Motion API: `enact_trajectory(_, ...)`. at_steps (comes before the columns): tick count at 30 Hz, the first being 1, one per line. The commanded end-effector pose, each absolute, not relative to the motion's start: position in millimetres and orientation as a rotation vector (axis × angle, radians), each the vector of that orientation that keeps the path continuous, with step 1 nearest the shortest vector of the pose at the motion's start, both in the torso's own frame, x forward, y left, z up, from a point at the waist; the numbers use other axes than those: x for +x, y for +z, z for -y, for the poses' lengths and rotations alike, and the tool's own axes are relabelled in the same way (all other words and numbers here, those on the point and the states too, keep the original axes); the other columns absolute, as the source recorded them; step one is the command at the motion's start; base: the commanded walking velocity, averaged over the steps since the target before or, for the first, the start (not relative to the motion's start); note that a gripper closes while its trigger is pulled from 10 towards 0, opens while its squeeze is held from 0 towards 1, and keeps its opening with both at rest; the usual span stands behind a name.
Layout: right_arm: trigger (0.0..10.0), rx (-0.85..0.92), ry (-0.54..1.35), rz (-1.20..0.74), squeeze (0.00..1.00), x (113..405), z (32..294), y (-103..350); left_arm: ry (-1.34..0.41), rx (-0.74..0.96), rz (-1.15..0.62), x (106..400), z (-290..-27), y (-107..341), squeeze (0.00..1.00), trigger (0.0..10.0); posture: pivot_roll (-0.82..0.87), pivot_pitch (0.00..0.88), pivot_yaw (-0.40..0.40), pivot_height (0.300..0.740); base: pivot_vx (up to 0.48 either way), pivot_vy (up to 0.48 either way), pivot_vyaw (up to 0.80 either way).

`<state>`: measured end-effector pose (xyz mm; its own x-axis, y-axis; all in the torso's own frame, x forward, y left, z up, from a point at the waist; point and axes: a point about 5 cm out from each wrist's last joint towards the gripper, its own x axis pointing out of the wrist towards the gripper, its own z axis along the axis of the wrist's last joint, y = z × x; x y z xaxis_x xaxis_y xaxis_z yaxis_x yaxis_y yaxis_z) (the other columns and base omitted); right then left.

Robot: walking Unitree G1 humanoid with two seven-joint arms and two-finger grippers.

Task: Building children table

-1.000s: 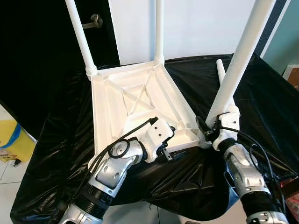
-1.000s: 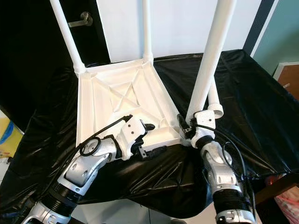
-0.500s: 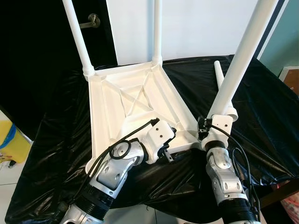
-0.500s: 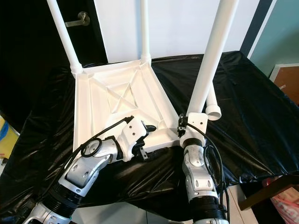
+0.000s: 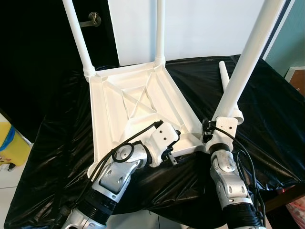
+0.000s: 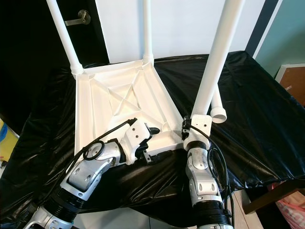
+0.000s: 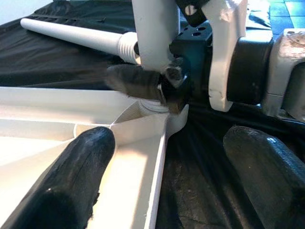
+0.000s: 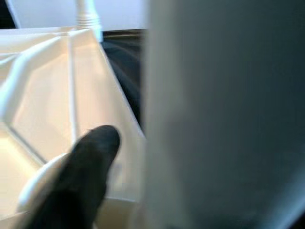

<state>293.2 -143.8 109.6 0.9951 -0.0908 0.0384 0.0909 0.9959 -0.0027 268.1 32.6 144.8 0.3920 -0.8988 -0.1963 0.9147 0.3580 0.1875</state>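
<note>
The white children's table top point(image 5: 128, 95) lies upside down on a black plastic sheet point(image 5: 57, 143). Two white legs point(image 5: 76, 33) point(image 5: 160, 28) stand in its far corners. My right gripper point(image 5: 209, 131) is open at a third leg point(image 5: 245, 62), which stands upright at the near right corner socket. Its finger point(image 7: 138, 81) stands clear of that leg just above the socket. My left gripper point(image 6: 148, 144) is open and straddles the top's near rim, one finger point(image 7: 62, 186) over the inside and the other over the sheet. A loose fourth leg point(image 5: 223, 74) lies on the sheet behind the third one.
A black door with a silver handle point(image 5: 93, 20) and a white wall stand behind the table. A yellow object point(image 5: 9, 143) sits on the floor at the left. A wooden piece point(image 5: 298, 78) is at the far right. The covered surface ends just below my arms.
My right forearm has swung inward to the left beneath the third leg. The left gripper has stayed at the rim. The camera has shifted slightly.
</note>
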Motion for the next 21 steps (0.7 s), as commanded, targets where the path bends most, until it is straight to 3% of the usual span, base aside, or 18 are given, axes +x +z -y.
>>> enact_trajectory(1, 10.0, 0.003, -0.055, 0.038, 1.00, 292, 141, 110, -1.150, 0.292, -0.054, 268, -33, 148, 0.00, 10.0, -0.10, 0.000, 0.009, 0.740, 0.000, 0.000, 0.00)
enact_trajectory(14, 10.0, -0.005, 0.187, 0.074, 1.00, 283, 161, 112, -1.146, 0.287, -0.042, 269, -32, 149, 0.00, 10.0, -0.13, 0.000, 0.007, 0.740, 0.000, 0.000, 0.00)
enact_trajectory(15, 10.0, -0.030, 0.230, 0.082, 0.37, 283, 165, 112, -1.152, 0.275, -0.043, 269, -31, 149, 0.00, 10.0, -0.14, 0.000, 0.015, 0.740, 0.000, 0.000, 0.00)
enact_trajectory(16, 10.0, -0.040, 0.268, 0.077, 0.00, 282, 169, 111, -1.162, 0.278, -0.041, 268, -30, 149, 0.00, 10.0, -0.14, 0.000, 0.018, 0.740, 0.000, 0.000, 0.00)
enact_trajectory(21, 10.0, -0.088, 0.369, 0.083, 0.00, 286, 180, 113, -1.162, 0.294, -0.039, 273, -32, 151, 0.00, 10.0, -0.14, 0.000, 0.033, 0.740, 0.000, 0.000, 0.00)
